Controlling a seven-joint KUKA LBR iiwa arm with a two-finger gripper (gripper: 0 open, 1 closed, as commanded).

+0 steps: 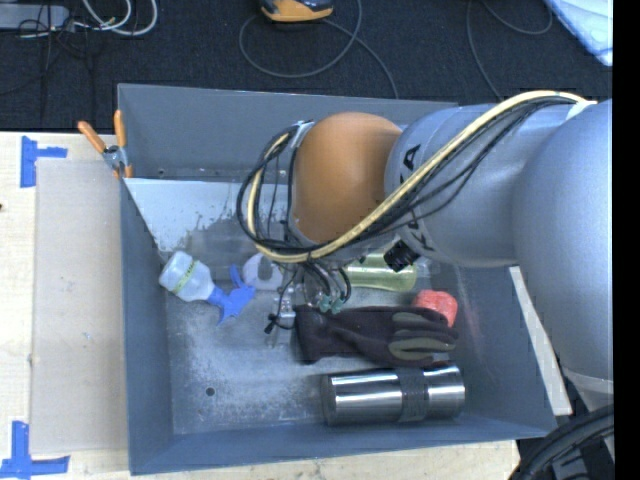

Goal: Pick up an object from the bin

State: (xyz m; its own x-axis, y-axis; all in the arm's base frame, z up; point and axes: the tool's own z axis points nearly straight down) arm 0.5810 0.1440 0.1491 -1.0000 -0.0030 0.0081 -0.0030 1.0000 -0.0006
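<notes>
Arm over bin; glove, cylinder inside

The bin is matt grey metal, its floor scuffed and speckled pale. By its near edge lies a cylinder of polished, bright metal with a duller dark band. The glove behind it is dark, matt cloth. Toward the left wall, a small bottle is clear plastic and the blue piece smooth plastic. The arm's orange cover is smooth, faintly glossy.
</notes>
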